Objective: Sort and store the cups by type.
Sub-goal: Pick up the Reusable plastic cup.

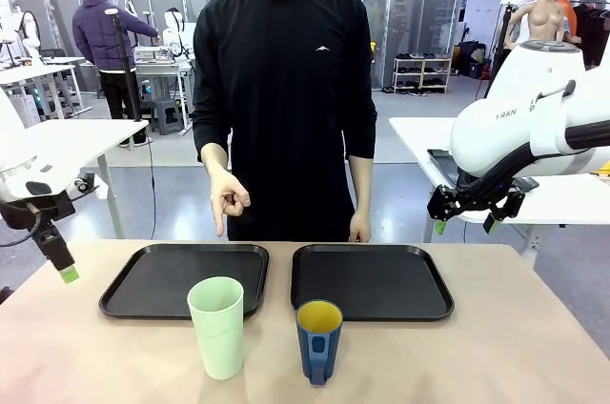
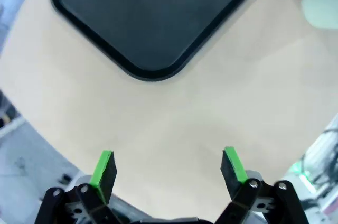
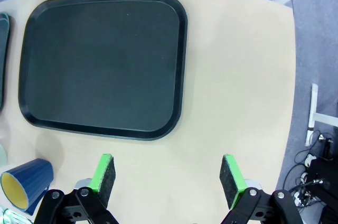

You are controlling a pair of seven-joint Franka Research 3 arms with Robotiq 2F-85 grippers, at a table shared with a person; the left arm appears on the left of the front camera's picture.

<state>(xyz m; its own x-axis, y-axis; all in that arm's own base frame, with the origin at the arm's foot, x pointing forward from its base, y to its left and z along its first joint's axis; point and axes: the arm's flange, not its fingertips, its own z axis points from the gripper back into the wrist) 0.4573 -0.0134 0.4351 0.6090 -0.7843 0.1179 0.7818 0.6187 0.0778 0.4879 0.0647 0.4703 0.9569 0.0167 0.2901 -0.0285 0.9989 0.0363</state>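
Both claws released over the table, the two cups standing unsorted near its front edge
Front view: the mint-green tumbler [image 1: 217, 326] and the blue mug [image 1: 318, 339] stood upright side by side on the table [image 1: 496, 347], just in front of the left tray [image 1: 143, 282] and the right tray [image 1: 372, 282], inside neither; the person's hand [image 1: 227, 199] pointed down toward the left tray; the left gripper [image 1: 64, 269] hung by the table's left edge, the right gripper [image 1: 465, 225] higher at the right, both well apart from the cups. Left wrist view: jaws spread wide over bare tabletop, nothing between them, a tray corner beyond, the tumbler blurred at upper right. Right wrist view: jaws spread wide and empty, the right tray beyond, the mug at the lower left
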